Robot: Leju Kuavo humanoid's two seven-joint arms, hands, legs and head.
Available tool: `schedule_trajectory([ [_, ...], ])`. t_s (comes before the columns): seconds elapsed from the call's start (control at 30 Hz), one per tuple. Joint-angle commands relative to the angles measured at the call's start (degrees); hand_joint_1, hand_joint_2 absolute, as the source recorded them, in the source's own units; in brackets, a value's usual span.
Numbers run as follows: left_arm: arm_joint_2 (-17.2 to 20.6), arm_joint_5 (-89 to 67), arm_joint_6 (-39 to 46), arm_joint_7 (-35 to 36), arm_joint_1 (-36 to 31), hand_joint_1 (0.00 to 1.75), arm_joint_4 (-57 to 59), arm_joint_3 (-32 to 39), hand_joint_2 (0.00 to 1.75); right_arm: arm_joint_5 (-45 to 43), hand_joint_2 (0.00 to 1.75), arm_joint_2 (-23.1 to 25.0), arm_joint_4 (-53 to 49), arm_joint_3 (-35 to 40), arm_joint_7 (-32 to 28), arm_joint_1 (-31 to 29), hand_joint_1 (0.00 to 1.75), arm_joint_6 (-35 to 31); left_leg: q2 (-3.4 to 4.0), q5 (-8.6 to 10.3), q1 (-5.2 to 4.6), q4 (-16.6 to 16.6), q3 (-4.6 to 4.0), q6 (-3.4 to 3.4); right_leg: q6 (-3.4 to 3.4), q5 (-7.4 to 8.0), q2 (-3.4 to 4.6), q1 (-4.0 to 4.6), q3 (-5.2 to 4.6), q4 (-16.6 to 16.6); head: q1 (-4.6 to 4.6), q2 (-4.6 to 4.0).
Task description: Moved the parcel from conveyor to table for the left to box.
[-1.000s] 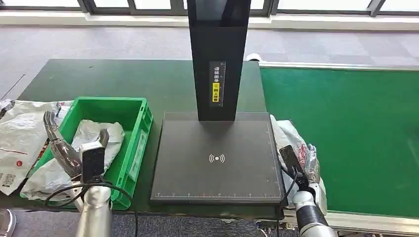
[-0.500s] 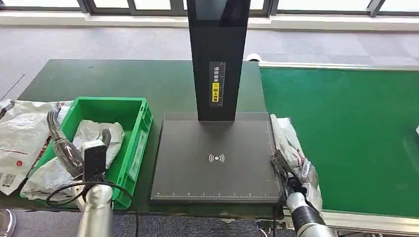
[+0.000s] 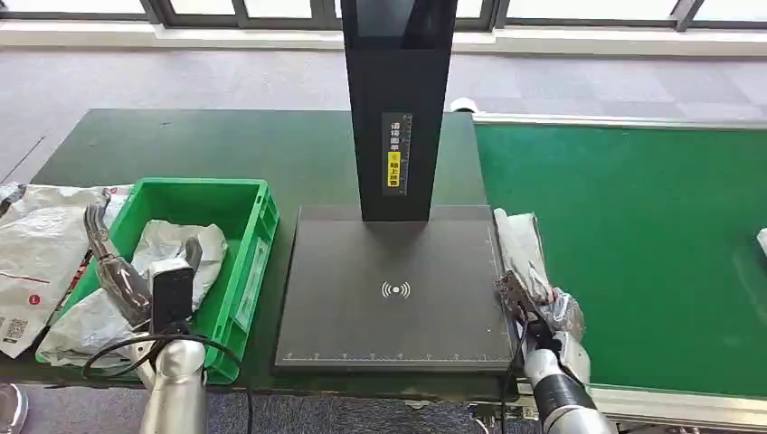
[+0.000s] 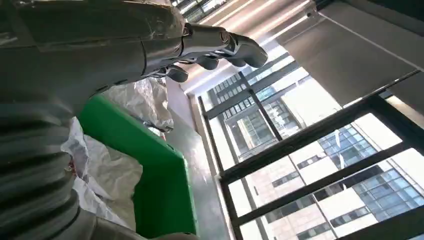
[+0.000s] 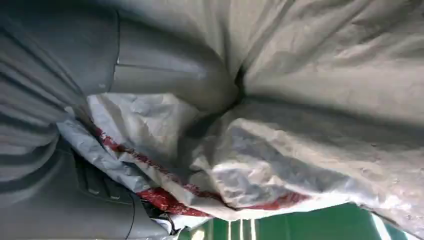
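Note:
A crumpled grey-white parcel (image 3: 523,246) with red markings lies at the green conveyor's (image 3: 633,244) left edge, against the black scanner plate (image 3: 362,316). My right hand (image 3: 535,312) grips its near end; in the right wrist view the thumb (image 5: 165,75) presses into the parcel (image 5: 325,125). My left hand (image 3: 136,271) hovers over the near side of the green box (image 3: 262,235), fingers (image 4: 220,45) apart and holding nothing.
The green box holds a grey bag (image 3: 172,249), and more bags (image 3: 36,253) lie on the dark table (image 3: 226,145) to its left. A tall black column (image 3: 398,108) rises behind the plate. A white item (image 3: 762,240) shows at the conveyor's far right edge.
My right hand has shifted a little toward the scanner plate with the parcel in its grip. A white item has come into view at the conveyor's right edge. The left hand has barely moved.

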Motion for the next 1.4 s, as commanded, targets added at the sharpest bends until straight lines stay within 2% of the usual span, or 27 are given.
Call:
schedule_trajectory([
  [0.03, -0.3, -0.3, 0.3, 0.2, 5.6, 0.0, -1.1, -1.5, 1.75, -8.6, 1.75, 2.7, -6.5, -2.4, -17.6, 0.8, 1.75, -16.9, 0.24, 0.05, -0.03, -0.2, 0.01, 0.04, -0.01, 0.11, 0.18, -0.04, -0.06, -0.2, 0.0, 0.0],
  [0.07, -0.3, -0.4, 0.3, -0.3, 5.0, 0.0, -0.3, -1.6, 1.75, -19.7, 1.75, 6.1, -15.6, -6.3, -31.6, 2.7, 1.75, -20.0, 0.22, 0.03, -0.02, -0.2, 0.0, 0.03, -0.01, 0.09, 0.17, 0.0, -0.05, -0.2, 0.0, 0.0],
  [0.1, -0.3, -0.3, 0.3, -1.2, 3.9, 0.0, 1.4, -1.6, 1.75, -30.1, 1.75, 8.7, -25.0, -5.8, -39.0, 6.2, 1.75, -18.6, 0.26, -0.01, -0.05, -0.1, 0.0, 0.02, -0.01, 0.06, 0.23, -0.01, -0.07, -0.1, 0.0, 0.0],
  [0.17, -0.3, -0.2, 0.3, -1.6, 3.6, 0.0, 2.4, -1.9, 1.75, -37.7, 1.75, 9.9, -38.3, 1.6, -39.0, 12.6, 1.75, -19.9, 0.25, 0.06, -0.04, -0.1, -0.39, -0.06, -0.1, 0.12, 0.21, 0.02, -0.5, -0.1, 0.0, 0.0],
  [0.23, -0.3, -0.3, 0.3, -1.8, 3.3, 0.0, 2.8, -2.1, 1.75, -39.2, 1.75, 10.5, -43.9, 3.5, -39.0, 14.9, 1.75, -20.0, 0.0, 0.02, -0.05, -0.1, -0.48, -0.14, -0.09, 0.03, 0.05, 0.02, -0.58, 0.0, 0.0, 0.0],
  [0.4, -0.3, -0.3, 0.3, -1.6, 3.2, 0.0, 2.8, -2.2, 1.75, -38.9, 1.75, 11.3, -45.9, 4.2, -39.0, 16.4, 1.75, -20.0, 0.17, -0.05, -0.05, -0.1, -0.5, -0.07, -0.07, 0.04, 0.18, 0.01, -0.61, 0.0, 0.0, 0.0],
  [0.47, -0.3, -0.5, 0.3, -1.8, 3.2, 0.0, 3.0, -2.4, 1.75, -38.4, 1.75, 11.0, -48.1, 8.3, -39.0, 18.1, 1.75, -19.7, 0.24, -0.06, -0.03, -0.1, -0.46, -0.11, -0.08, 0.04, 0.26, 0.04, -0.61, -0.1, -0.02, 0.0],
  [0.5, -0.3, -0.8, 0.3, -1.5, 3.1, 0.0, 3.2, -2.8, 1.75, -36.8, 1.75, 10.4, -47.6, 10.9, -39.0, 18.6, 1.75, -17.4, 0.15, -0.03, -0.05, 0.0, -0.53, -0.12, -0.08, 0.03, 0.17, 0.0, -0.69, 0.0, -0.02, 0.0],
  [0.53, -0.3, -1.4, 0.3, -0.7, 3.0, 0.0, 3.2, -3.3, 1.75, -30.8, 1.75, 9.4, -46.0, 13.9, -34.4, 18.3, 1.75, -13.2, 0.2, -0.04, -0.02, -0.1, -0.48, -0.1, -0.09, 0.04, 0.21, 0.04, -0.61, -0.1, 0.0, 0.0],
  [0.63, -0.3, -2.3, 0.3, 0.3, 2.2, 0.0, 4.2, -5.2, 1.75, -23.0, 1.75, 8.4, -45.2, 20.8, -31.0, 18.4, 1.75, -2.6, 0.28, -0.05, 0.0, 0.0, -0.53, -0.12, -0.08, 0.07, 0.32, 0.05, -0.67, 0.0, 0.0, 0.0],
  [0.7, -0.3, -3.0, 0.3, 0.7, 1.6, 0.0, 5.4, -7.0, 1.75, -17.2, 1.75, 7.3, -42.8, 27.3, -32.0, 18.6, 1.75, 4.5, 0.41, -0.04, 0.01, -0.1, -0.46, -0.1, -0.08, 0.13, 0.42, 0.08, -0.65, -0.1, 0.0, 0.0],
  [0.73, -0.3, -3.1, 0.3, 0.8, 1.6, 0.0, 5.3, -7.1, 1.75, -16.3, 1.75, 7.4, -42.1, 28.6, -32.1, 18.9, 1.75, 5.5, 0.44, -0.02, 0.02, -0.1, -0.5, -0.13, -0.11, 0.13, 0.41, 0.09, -0.71, -0.1, -0.02, 0.0],
  [0.93, -0.3, -3.0, 0.3, 0.6, 2.1, 0.0, 4.8, -7.1, 1.75, -14.5, 1.75, 7.4, -40.5, 30.3, -32.0, 19.2, 1.75, 6.1, 0.32, 0.0, 0.01, -0.2, -0.44, -0.07, -0.09, 0.09, 0.26, 0.1, -0.58, -0.2, 0.0, 0.0],
  [1.03, -0.3, -3.1, 0.3, 0.6, 2.7, 0.0, 4.4, -7.3, 1.75, -11.2, 1.75, 7.4, -38.4, 30.9, -29.2, 18.6, 1.75, 4.5, 0.47, -0.03, 0.04, -0.3, -0.3, -0.03, -0.07, 0.12, 0.37, 0.13, -0.44, -0.3, 0.0, 0.0],
  [1.4, -0.3, -3.4, 0.3, 0.8, 2.9, 0.0, 4.1, -7.7, 1.75, -10.8, 1.75, 7.3, -37.5, 30.6, -28.7, 18.3, 1.75, 4.0, 0.38, 0.0, 0.02, -0.2, -0.44, -0.07, -0.1, 0.12, 0.32, 0.1, -0.57, -0.2, -0.02, 0.0],
])
